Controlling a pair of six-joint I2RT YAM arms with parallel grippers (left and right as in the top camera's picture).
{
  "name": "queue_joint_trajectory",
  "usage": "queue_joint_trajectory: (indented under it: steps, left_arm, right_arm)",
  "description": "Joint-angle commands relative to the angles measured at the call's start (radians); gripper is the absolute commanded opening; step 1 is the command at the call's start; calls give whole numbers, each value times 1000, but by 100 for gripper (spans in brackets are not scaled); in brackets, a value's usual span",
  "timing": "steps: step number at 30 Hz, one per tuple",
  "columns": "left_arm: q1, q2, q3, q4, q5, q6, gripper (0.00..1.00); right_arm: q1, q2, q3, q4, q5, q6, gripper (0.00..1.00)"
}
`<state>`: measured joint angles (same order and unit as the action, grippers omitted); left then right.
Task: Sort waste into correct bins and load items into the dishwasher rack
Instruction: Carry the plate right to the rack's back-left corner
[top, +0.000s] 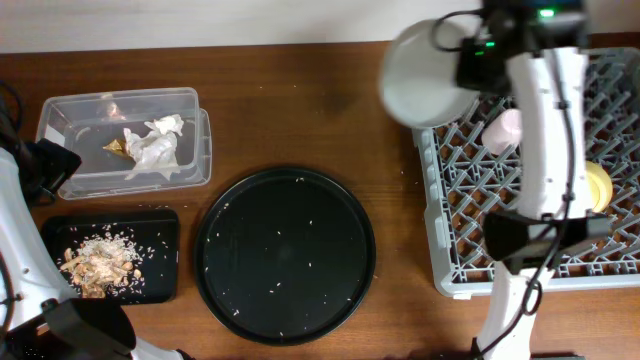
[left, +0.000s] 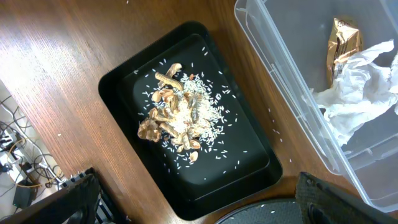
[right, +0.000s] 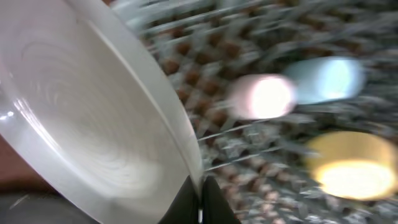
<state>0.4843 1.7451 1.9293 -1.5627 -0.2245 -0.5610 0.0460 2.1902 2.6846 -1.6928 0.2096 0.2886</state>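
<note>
Right hand (right: 200, 198) hovers at the 11 o'clock corner of the dishwasher rack (top: 460, 210), clamped on the rim of the tilted grey-white plate (top: 425, 75); open pegs lie toward 5 o'clock of the plate, nearest this arm. Yellow bowl (top: 597, 185) and pink cup (top: 505, 130) sit racked already. Left hand (left: 202, 200) hangs wide open over the food scraps (left: 177, 118), far off at 9 o'clock
</note>
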Motion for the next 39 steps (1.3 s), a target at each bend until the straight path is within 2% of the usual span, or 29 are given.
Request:
queue_joint_trajectory:
  steps: [1, 4, 15, 22, 27, 29, 30, 36, 39]
  left_arm:
    - [5, 0, 16, 1, 0, 12, 99]
    - [5, 0, 16, 1, 0, 12, 99]
    - [5, 0, 16, 1, 0, 12, 99]
    - [5, 0, 16, 1, 0, 12, 99]
    - [5, 0, 16, 1, 0, 12, 99]
    - [5, 0, 16, 1, 0, 12, 99]
    - [5, 0, 16, 1, 0, 12, 99]
    - [5, 0, 16, 1, 0, 12, 99]
    - [5, 0, 16, 1, 0, 12, 99]
  right_arm:
    - [-37, 11, -40, -5, 234, 42, 4]
    - [-48, 17, -69, 24, 293, 69, 4]
    - [-45, 27, -231, 180, 322, 69, 4]
    - [26, 27, -359, 274, 378, 69, 4]
    - [67, 27, -373, 285, 379, 68, 6]
    - [85, 26, -372, 282, 375, 68, 20]
    - [93, 26, -366, 275, 371, 69, 37]
    - [135, -37, -294, 231, 286, 69, 38]
    - [137, -88, -273, 231, 243, 68, 56]
